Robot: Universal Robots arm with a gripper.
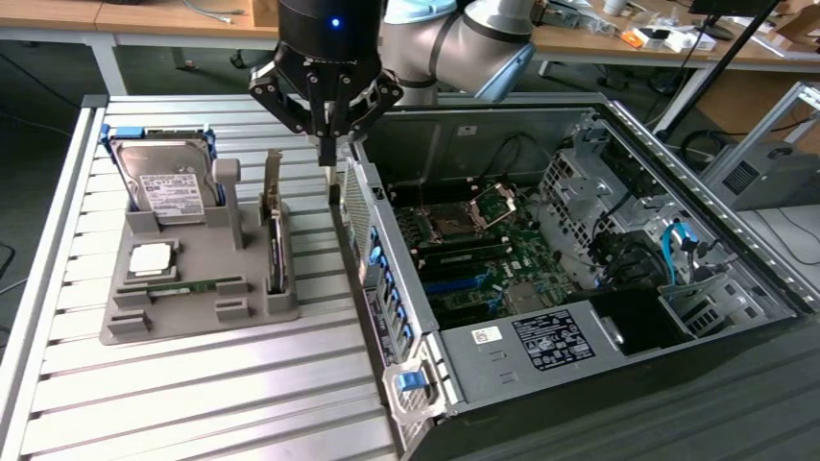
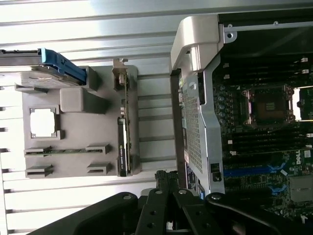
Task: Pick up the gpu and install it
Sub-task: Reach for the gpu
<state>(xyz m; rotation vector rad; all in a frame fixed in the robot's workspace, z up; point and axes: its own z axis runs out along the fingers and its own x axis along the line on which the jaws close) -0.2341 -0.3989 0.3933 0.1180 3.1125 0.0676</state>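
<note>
The gpu stands on its long edge in a slot at the side of the grey holder nearest the computer, its silver bracket at the far end. In the wrist view the gpu is a thin dark strip along the holder's edge. My gripper hangs shut and empty above the gap between the holder and the open computer case, a little toward the exterior view's right of the gpu and above its bracket end. Its black fingers meet with nothing between them.
The holder also carries a silver hard drive with a blue frame, a square processor and a green memory stick. The case lies open, with the motherboard exposed and blue slots near its side wall. A slatted metal table lies beneath.
</note>
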